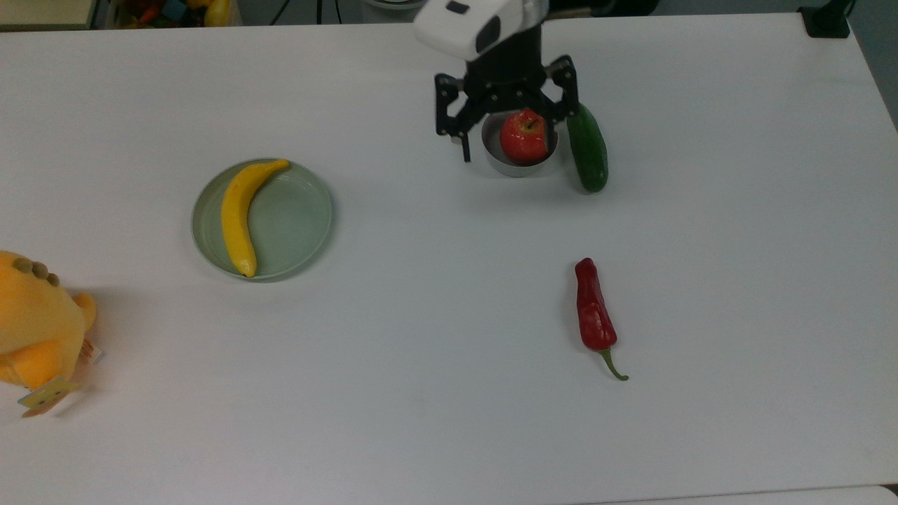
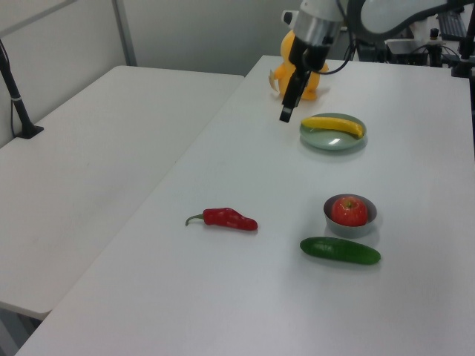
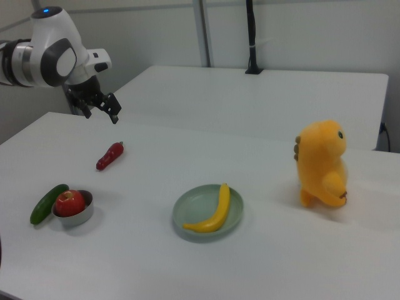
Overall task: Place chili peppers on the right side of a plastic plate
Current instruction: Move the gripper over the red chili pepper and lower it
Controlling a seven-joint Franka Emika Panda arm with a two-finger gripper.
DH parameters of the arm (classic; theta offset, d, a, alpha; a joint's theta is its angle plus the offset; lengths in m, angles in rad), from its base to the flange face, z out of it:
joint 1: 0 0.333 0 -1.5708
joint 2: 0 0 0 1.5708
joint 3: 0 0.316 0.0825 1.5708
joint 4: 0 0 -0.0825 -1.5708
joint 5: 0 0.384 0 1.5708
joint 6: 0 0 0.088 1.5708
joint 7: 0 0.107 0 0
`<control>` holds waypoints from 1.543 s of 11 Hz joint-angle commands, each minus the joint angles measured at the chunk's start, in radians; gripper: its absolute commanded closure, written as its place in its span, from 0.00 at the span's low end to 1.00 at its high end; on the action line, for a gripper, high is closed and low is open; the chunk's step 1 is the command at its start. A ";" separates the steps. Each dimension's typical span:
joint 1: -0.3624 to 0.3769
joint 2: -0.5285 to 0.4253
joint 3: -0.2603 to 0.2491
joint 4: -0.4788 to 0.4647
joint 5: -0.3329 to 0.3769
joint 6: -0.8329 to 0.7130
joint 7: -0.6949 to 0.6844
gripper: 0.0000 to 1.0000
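Observation:
The dark-red chili pepper (image 1: 593, 315) (image 2: 228, 219) (image 3: 110, 155) lies alone on the white table, its green stem pointing to the top view's bottom. The mint-green plastic plate (image 1: 298, 217) (image 2: 326, 141) (image 3: 199, 209) sits far off at the top view's left, with a banana (image 1: 237, 214) across its left half. My gripper (image 1: 514, 137) (image 2: 286, 113) (image 3: 101, 115) hangs open and empty well above the table. In the top view it overlaps the grey bowl, far from both chili and plate.
A grey bowl (image 1: 494, 160) holds a red apple (image 1: 525, 137), and a green cucumber (image 1: 589, 154) lies beside it. An orange plush toy (image 1: 35, 326) (image 3: 322, 165) stands at the top view's left edge. A second white table (image 2: 89, 170) adjoins.

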 commanded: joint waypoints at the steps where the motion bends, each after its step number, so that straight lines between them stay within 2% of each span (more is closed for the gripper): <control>1: 0.060 0.142 -0.006 0.101 -0.063 0.098 0.123 0.00; 4: 0.109 0.266 -0.006 0.119 -0.199 0.289 0.325 0.00; 6: 0.120 0.354 -0.006 0.173 -0.271 0.339 0.414 0.00; 9: 0.127 0.426 -0.006 0.184 -0.290 0.438 0.500 0.00; 15: 0.161 0.520 -0.006 0.202 -0.388 0.483 0.522 0.01; 17: 0.161 0.523 -0.006 0.202 -0.408 0.482 0.523 0.25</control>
